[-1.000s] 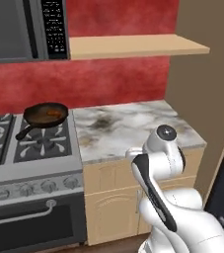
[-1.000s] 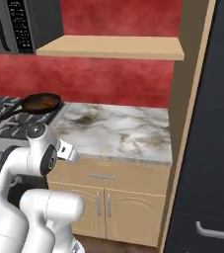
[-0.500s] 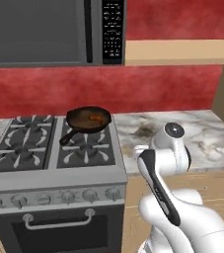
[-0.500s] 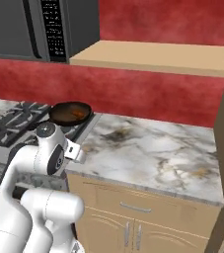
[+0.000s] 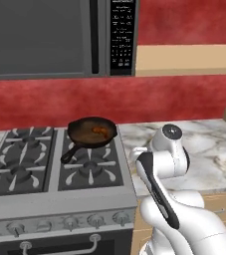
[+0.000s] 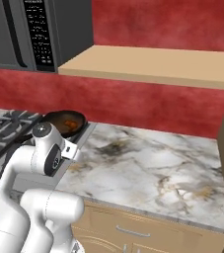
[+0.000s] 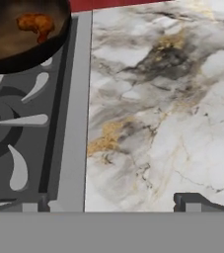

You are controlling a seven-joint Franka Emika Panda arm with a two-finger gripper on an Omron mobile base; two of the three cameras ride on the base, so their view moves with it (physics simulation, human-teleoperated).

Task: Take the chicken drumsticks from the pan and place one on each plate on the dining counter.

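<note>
On the far right burner of the stove (image 5: 59,169) sat the pan (image 5: 91,132), its black handle pointing near and left. Inside it, toward the right, lay the chicken drumsticks (image 5: 99,130), a glossy orange-brown clump; from here you could not tell one piece from the other. Just right of the stove ran the marble surface (image 6: 148,168). The arm (image 5: 164,169) stood folded at the seam between the two, and the fingers (image 7: 113,200) hung wide apart over that seam, nothing between them, well short of the pan.
</note>
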